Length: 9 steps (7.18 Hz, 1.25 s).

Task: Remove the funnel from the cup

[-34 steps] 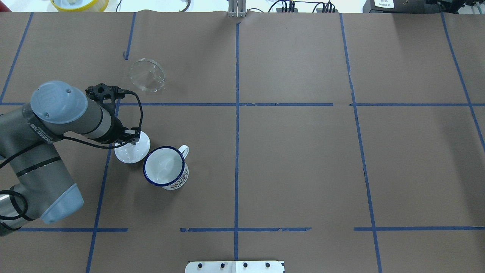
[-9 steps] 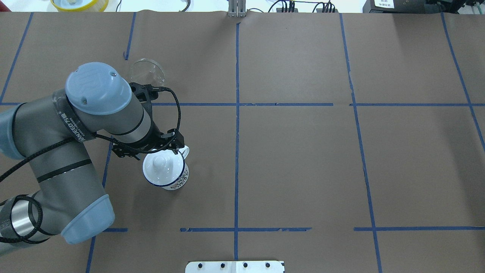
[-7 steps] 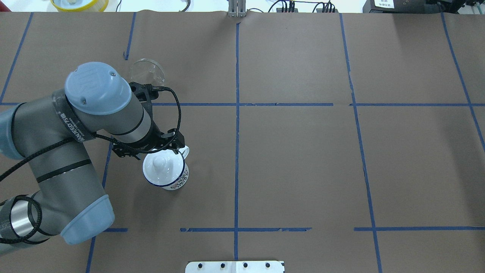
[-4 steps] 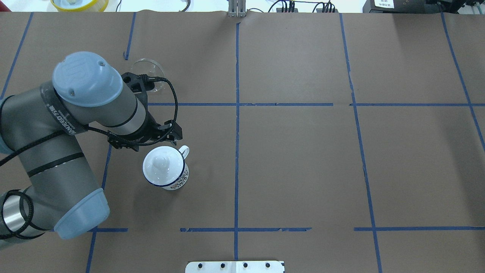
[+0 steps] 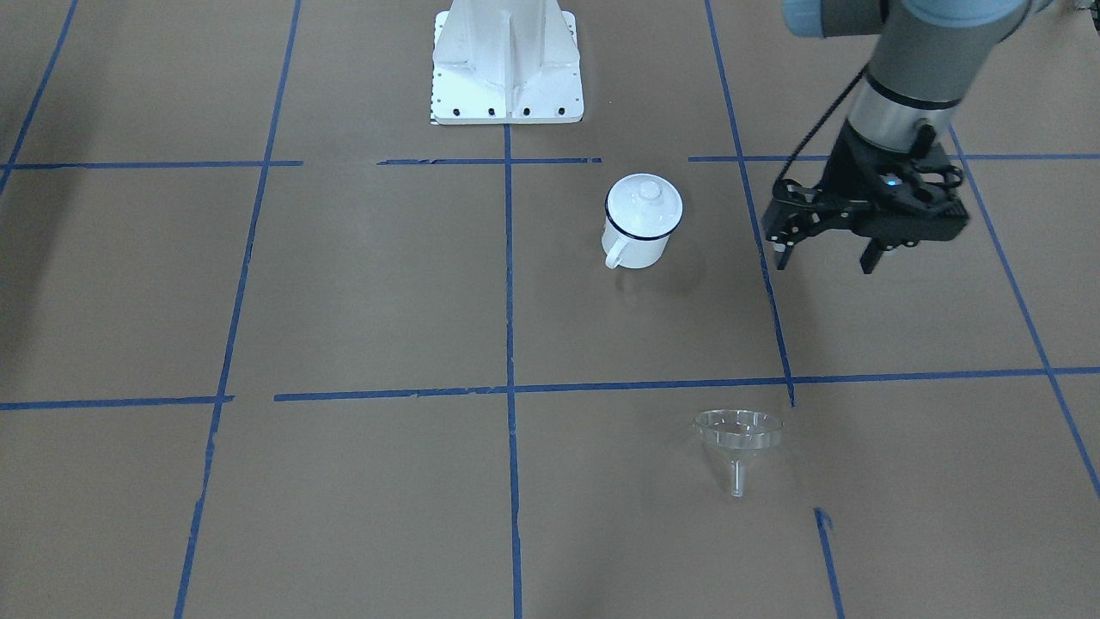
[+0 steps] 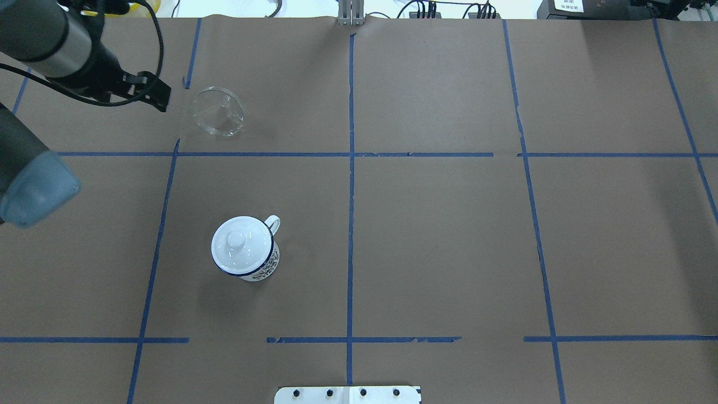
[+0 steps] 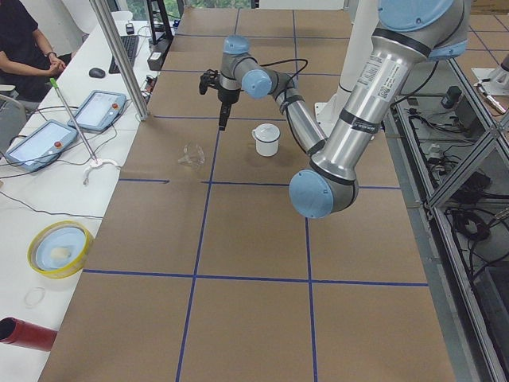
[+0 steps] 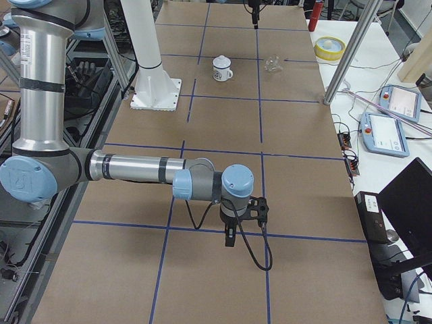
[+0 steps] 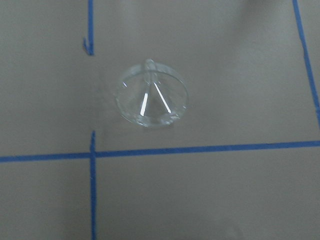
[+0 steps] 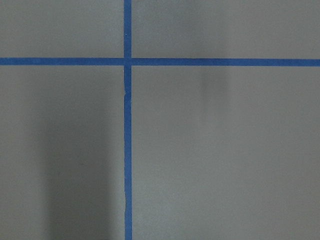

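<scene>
The cup stands at the left middle of the table with a round white lid with a knob on top of it. It also shows in the front-facing view. The clear funnel lies on the table well behind the cup, apart from it. It also shows in the front-facing view and the left wrist view. My left gripper is open and empty, raised, to the left of the funnel. My right gripper hangs far off at the table's right end, open and empty.
Brown paper with blue tape lines covers the table. The white robot base plate is at the near edge. A yellow-rimmed dish and operator tablets lie on the white bench beyond the far edge.
The left gripper carried the lid from beside the cup onto the cup, let go of it, then rose and moved back and left to beside the funnel.
</scene>
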Motion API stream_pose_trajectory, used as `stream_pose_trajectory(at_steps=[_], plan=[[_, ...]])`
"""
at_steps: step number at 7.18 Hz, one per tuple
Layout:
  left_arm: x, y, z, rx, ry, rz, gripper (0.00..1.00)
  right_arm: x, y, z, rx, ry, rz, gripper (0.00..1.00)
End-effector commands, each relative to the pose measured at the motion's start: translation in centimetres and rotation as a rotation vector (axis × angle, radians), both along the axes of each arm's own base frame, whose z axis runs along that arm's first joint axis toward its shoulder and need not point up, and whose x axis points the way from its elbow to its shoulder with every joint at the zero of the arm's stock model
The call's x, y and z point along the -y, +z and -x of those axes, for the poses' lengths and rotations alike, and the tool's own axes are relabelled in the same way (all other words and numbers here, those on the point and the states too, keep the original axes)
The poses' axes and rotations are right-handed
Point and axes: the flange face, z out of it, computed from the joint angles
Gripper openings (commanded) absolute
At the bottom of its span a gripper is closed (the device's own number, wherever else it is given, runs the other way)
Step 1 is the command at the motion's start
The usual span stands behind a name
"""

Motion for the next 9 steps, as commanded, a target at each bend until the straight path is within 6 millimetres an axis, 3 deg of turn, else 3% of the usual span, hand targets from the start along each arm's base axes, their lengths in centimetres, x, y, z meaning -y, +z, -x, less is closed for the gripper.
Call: stream_pose_trajectory(at_steps=[1,3,4,5,6,7,8,9], plan=[[4.8,9.2,11.1,0.053,0.113,-0.043,1.0,0.0,0.0,0.0,0.0,0.0,0.0,1.0],[6.0,18.9,21.3,0.092,0.154,-0.034,1.0,0.0,0.0,0.0,0.0,0.0,0.0,1.0],[4.9,23.0,26.0,0.126,0.193,-0.047,1.0,0.0,-0.1,0.0,0.0,0.0,-0.002,1.0],[4.2,25.9,29.4,0.14,0.205,-0.04,1.0,0.0,0.0,0.0,0.0,0.0,0.0,1.0],[2.5,29.2,31.0,0.135,0.199,0.009,1.0,0.1,-0.1,0.0,0.0,0.0,-0.002,1.0],[-1.3,33.9,30.4,0.069,0.212,0.081,1.0,0.0,-0.1,0.0,0.0,0.0,-0.002,1.0],[-4.3,36.8,29.9,0.015,0.215,0.106,1.0,0.0,0.0,0.0,0.0,0.0,0.0,1.0],[-6.0,38.1,29.7,-0.013,0.215,0.124,1.0,0.0,0.0,0.0,0.0,0.0,0.0,1.0]])
